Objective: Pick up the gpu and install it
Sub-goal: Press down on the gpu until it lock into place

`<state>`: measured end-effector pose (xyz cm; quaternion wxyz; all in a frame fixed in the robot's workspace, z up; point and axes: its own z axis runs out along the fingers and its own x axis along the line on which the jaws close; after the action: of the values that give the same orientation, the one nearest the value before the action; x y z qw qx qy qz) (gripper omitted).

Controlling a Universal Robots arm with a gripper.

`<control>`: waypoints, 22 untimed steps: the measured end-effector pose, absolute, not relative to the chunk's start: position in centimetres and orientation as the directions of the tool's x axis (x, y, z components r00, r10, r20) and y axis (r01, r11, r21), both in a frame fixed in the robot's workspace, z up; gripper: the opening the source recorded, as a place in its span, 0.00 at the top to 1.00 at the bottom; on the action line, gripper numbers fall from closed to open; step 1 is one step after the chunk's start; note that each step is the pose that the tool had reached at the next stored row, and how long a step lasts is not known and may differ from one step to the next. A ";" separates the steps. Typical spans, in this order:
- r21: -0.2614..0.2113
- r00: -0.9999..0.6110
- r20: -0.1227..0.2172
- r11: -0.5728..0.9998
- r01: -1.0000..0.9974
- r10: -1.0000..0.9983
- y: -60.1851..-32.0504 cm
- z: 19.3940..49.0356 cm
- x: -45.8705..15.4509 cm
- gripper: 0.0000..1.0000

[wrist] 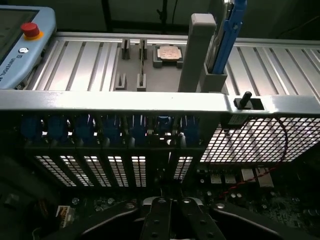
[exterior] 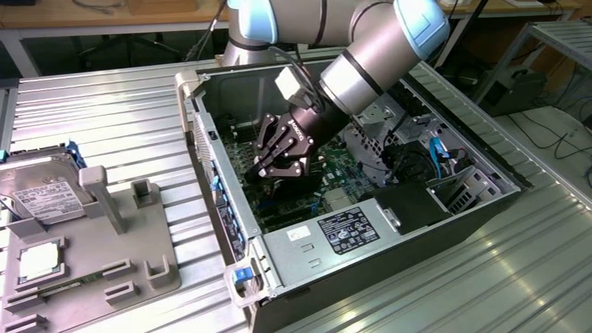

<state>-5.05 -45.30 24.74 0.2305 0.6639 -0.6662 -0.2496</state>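
Gpu install: gripper (exterior: 277,171) down inside the computer case (exterior: 370,239)
Jaws clenched shut just above the green board (exterior: 344,182); blue pendant (wrist: 20,47) reads "UNIVERSAL".

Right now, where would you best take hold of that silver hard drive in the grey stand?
Probably the upper edge, from above. The hard drive stands tilted on edge in the grey stand, lower edge seated, so both broad flat faces offer a thin pinch.
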 end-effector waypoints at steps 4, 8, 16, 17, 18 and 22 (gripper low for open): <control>0.627 -0.012 -0.008 0.004 -0.779 -1.000 -45.1 24.8 -5.2 0.89; 0.584 -0.011 -0.007 0.005 -0.812 -1.000 -45.0 24.8 -5.4 0.89; 0.536 -0.011 0.012 0.016 -0.844 -1.000 -44.2 25.0 -6.1 0.89; 0.532 -0.012 0.011 0.016 -0.847 -1.000 -44.2 25.0 -6.2 0.89; 0.525 -0.012 0.011 0.016 -0.851 -1.000 -44.2 24.9 -6.3 0.89; 0.509 -0.012 0.010 0.016 -0.861 -1.000 -44.2 26.8 -6.4 0.89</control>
<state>-6.36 -44.17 26.84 0.1889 0.6770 -0.6871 -0.1840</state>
